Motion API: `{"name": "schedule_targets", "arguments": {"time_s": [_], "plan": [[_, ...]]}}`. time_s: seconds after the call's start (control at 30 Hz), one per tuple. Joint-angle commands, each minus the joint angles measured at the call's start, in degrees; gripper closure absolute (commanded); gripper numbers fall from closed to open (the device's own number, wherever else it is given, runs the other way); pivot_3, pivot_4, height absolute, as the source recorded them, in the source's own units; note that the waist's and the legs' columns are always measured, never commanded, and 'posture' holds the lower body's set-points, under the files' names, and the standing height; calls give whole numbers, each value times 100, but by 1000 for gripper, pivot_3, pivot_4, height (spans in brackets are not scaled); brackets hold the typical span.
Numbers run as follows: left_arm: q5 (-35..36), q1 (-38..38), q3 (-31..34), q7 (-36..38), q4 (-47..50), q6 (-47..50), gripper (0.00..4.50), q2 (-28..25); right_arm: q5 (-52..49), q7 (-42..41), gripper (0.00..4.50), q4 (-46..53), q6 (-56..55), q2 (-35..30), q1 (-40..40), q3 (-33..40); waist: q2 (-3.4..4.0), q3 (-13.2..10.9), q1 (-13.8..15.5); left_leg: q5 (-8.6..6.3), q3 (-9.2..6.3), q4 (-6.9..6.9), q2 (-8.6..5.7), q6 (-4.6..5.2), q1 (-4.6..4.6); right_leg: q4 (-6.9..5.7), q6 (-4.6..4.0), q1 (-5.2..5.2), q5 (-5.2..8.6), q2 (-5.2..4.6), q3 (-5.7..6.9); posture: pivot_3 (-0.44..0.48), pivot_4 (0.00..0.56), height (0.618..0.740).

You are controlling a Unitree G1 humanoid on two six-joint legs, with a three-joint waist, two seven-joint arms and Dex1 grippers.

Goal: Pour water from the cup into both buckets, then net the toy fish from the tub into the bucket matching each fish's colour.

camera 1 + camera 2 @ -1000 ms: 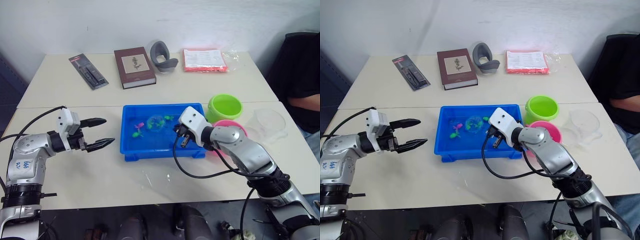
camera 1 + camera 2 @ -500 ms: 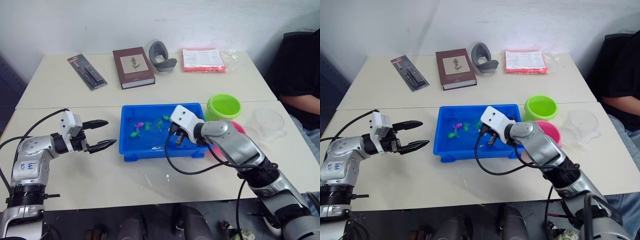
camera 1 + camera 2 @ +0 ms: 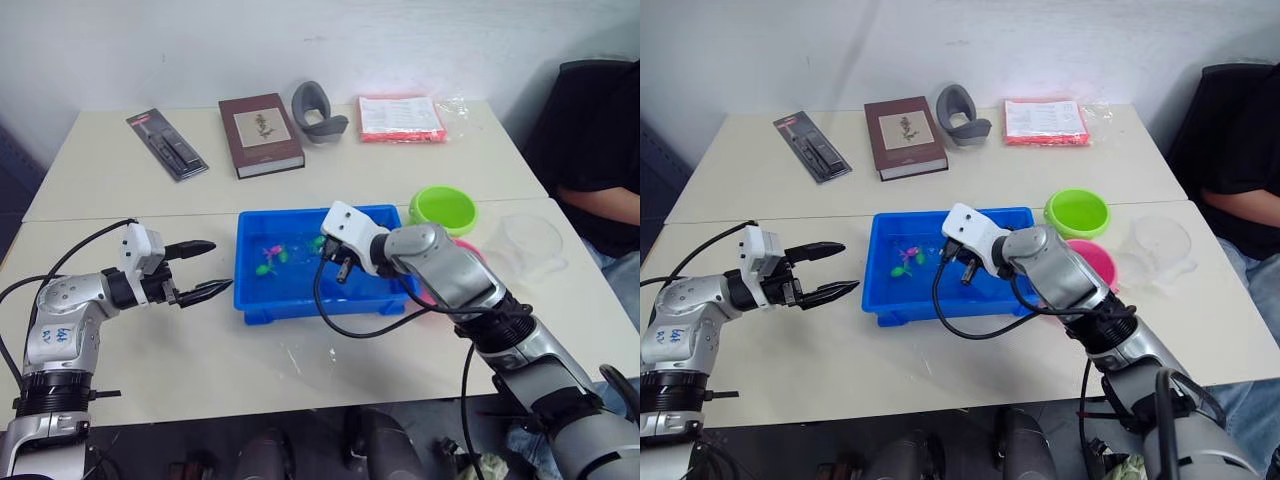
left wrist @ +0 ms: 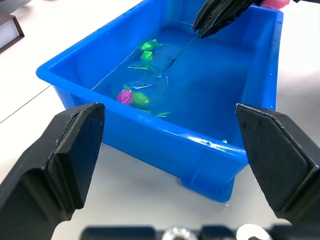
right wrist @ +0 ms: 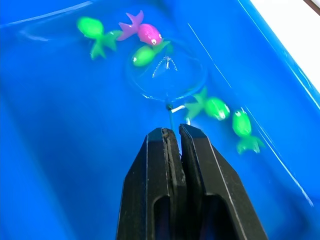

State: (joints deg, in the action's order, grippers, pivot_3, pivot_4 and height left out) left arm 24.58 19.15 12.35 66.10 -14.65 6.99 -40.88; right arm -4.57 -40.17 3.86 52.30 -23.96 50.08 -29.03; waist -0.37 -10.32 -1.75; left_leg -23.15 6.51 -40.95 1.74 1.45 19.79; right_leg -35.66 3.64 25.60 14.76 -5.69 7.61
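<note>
Netting step rn imo: right gripper [image 5: 171, 131] fingers pinching the net [image 5: 166, 75] stick, hoop in the tub [image 3: 262, 305] water under a green fish [image 5: 144, 55], next = scoop & lift toward green bucket [image 3: 444, 208]; left gripper [image 3: 196, 269] fingers spread, idle over the worktop.

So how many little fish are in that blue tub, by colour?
Green fish: 4
Pink fish: 1
Total: 5
</note>
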Motion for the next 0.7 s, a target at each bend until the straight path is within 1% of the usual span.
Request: {"name": "schedule_targets", "arguments": {"time_s": [0.03,0.17,0.37,0.47,0.7], "plan": [[75,-47,102,-31,71,-82,36,35,15,-67,4500,46,-134,152,118,73,0,0,2,0,-1,0,0,0,0,0,0,0,0,0,0,0,150,740],[69,-45,104,-21,53,-97,36,52,-74,-68,4500,67,-166,291,6,252,0,0,1,0,-2,0,-1,0,2,0,0,0,0,1,1,0,150,740],[61,-17,93,10,-6,-132,36,63,-72,-110,4500,124,-203,284,-88,249,0,0,1,0,-5,-1,-1,0,4,0,0,0,0,0,0,0,150,740],[56,9,81,24,-32,-150,36,71,-170,-126,4500,206,-173,326,-157,374,1,0,-2,0,-5,-1,-1,0,4,0,0,0,0,1,1,0,150,740],[83,41,70,100,-62,-187,36,76,-546,-379,4500,973,-291,-167,-650,994,1,0,15,0,-25,-9,-4,-1,26,6,0,3,0,-1,8,0,150,740]]}}
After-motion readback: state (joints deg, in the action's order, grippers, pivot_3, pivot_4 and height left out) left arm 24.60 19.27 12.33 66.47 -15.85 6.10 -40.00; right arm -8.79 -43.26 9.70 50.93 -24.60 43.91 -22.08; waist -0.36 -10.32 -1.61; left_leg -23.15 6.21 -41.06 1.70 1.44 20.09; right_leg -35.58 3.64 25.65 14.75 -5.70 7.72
